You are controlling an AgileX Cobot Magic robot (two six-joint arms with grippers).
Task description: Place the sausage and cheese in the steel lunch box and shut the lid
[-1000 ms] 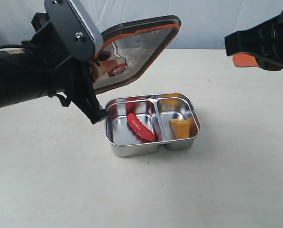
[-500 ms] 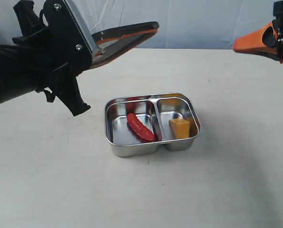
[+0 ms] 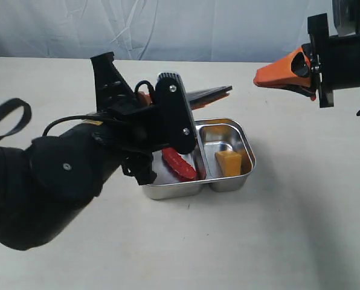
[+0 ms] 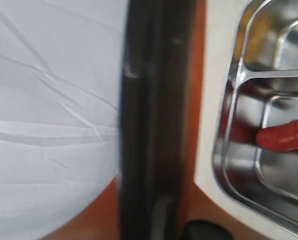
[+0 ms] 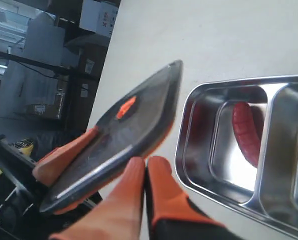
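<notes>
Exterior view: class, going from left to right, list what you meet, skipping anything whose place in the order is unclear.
left arm → sausage → cheese → right gripper. The lid and lunch box are left out: they overlap these.

The steel lunch box (image 3: 174,190) is polished metal, mirror-bright, and it throws back the red of the glossy plastic-looking sausage (image 3: 179,164); the cheese (image 3: 229,163) looks matt. The lid (image 5: 139,130) is dark smoky plastic with a dull sheen. The table (image 3: 258,241) is pale and matt, the backdrop (image 3: 168,30) wrinkled white cloth.
</notes>
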